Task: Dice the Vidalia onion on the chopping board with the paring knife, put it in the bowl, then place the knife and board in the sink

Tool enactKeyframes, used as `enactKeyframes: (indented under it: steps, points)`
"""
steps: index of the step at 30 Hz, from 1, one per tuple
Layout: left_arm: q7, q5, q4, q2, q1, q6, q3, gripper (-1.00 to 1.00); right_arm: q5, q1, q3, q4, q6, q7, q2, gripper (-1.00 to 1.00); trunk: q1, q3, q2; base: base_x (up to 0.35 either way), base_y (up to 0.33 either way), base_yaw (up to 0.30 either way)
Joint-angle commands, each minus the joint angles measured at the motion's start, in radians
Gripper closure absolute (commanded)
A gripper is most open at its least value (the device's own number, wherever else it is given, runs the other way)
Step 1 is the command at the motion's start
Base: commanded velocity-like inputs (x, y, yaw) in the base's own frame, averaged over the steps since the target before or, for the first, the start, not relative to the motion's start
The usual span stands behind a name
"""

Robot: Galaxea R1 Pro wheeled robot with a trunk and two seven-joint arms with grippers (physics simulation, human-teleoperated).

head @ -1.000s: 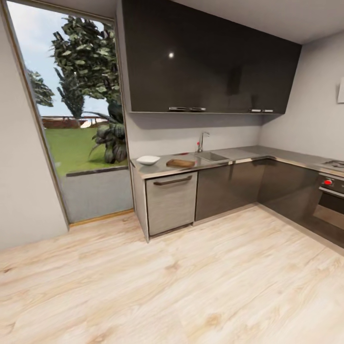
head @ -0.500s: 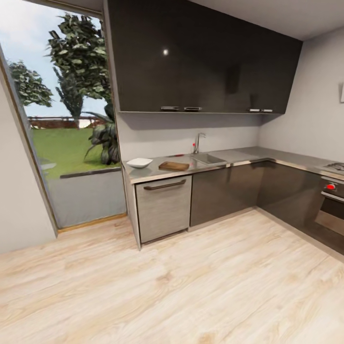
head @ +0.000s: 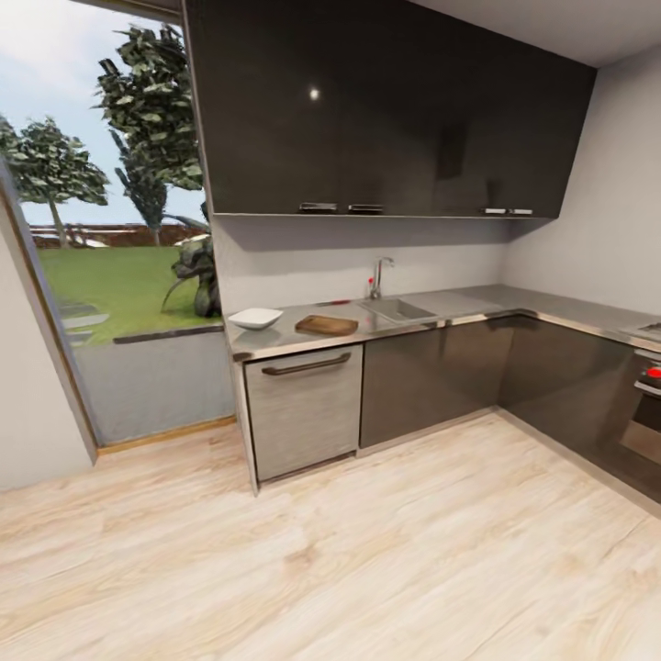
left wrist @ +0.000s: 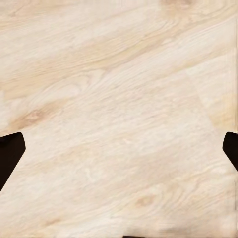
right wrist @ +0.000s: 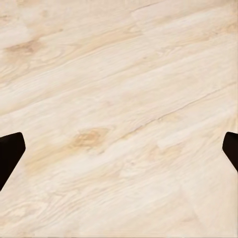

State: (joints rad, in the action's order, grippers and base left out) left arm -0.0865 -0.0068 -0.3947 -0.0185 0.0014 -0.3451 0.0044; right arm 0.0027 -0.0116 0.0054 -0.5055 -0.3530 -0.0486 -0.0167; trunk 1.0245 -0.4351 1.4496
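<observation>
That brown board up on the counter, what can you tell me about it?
The chopping board is a dark brown, wood-looking rectangle with rounded corners. It lies flat on the grey countertop, between the white bowl and the sink, touching neither. Nothing visible rests on it. It is too far off to make out finer detail.

Glossy black cabinets [head: 386,110], wooden floor [head: 367,560]

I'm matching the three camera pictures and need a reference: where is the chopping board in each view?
Head view: the board lies on the countertop, between the bowl and the sink.
Left wrist view: not in it.
Right wrist view: not in it.
Shared landmark: the pale wood floor.
</observation>
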Motion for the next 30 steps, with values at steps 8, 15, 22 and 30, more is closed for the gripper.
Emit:
enactKeyframes:
  steps: [8,15,22,30]
  points:
    - [-0.003,-0.001,-0.001,0.000,0.000,-0.002,0.000,-1.00,0.000,-0.001,0.001,0.001,-0.003,-0.004,0.000,-1.00,0.000,-0.001,0.000,0.279,-0.226,0.124]
    - [-0.003,-0.001,-0.001,0.000,0.000,-0.002,0.000,-1.00,0.000,-0.001,0.001,0.001,-0.003,-0.004,0.000,-1.00,0.000,-0.001,0.000,0.278,-0.227,0.132]
    - [-0.003,-0.001,-0.001,0.000,0.000,-0.002,0.000,-1.00,0.000,-0.001,0.001,0.001,-0.003,-0.004,0.000,-1.00,0.000,-0.001,0.000,0.276,-0.229,0.132]
    - [-0.003,0.000,-0.001,0.001,0.000,-0.001,0.000,-1.00,0.001,0.000,0.001,0.001,-0.003,-0.004,0.000,-1.00,0.000,-0.001,0.000,0.273,-0.232,0.132]
